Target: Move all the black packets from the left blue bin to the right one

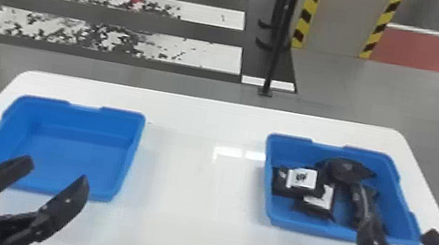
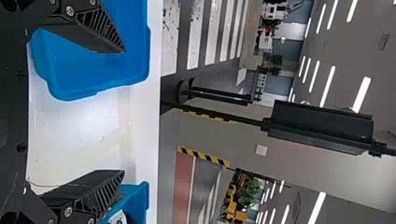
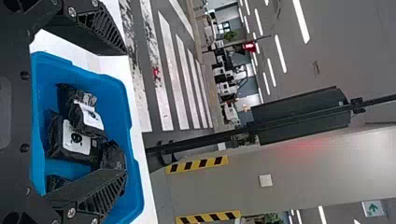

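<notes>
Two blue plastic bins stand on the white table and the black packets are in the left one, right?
No, the black packets lie in the right bin, as the head view shows; it and the left bin do stand on the white table.

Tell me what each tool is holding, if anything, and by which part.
Nothing is held: the left tool and right tool are open, and black packets lie in the right bin.

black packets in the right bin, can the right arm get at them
Probably yes: the right hand is open and empty near the bin, which has no lid over the packets.
</notes>
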Controlling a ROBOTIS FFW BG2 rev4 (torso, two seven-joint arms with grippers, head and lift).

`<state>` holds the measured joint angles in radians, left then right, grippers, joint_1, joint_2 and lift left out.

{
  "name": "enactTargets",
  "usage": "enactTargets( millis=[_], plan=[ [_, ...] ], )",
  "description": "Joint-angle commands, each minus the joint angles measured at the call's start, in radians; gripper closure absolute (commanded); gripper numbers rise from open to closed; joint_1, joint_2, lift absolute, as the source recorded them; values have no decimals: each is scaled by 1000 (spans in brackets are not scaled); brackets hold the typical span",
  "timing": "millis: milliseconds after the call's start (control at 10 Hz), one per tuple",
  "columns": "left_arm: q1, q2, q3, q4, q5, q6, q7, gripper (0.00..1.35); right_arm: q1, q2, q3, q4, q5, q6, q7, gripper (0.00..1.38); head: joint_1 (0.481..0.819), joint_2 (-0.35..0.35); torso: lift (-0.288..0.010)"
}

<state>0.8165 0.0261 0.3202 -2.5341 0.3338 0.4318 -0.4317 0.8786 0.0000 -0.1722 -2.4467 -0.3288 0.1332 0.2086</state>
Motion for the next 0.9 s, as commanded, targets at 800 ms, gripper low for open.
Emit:
enactTargets(
  millis=[800],
  plan=[
    [8,0,-1,0,9,0,5,134,5,1,1,1,-2,-1,0,133,695,-6,-139]
  ],
)
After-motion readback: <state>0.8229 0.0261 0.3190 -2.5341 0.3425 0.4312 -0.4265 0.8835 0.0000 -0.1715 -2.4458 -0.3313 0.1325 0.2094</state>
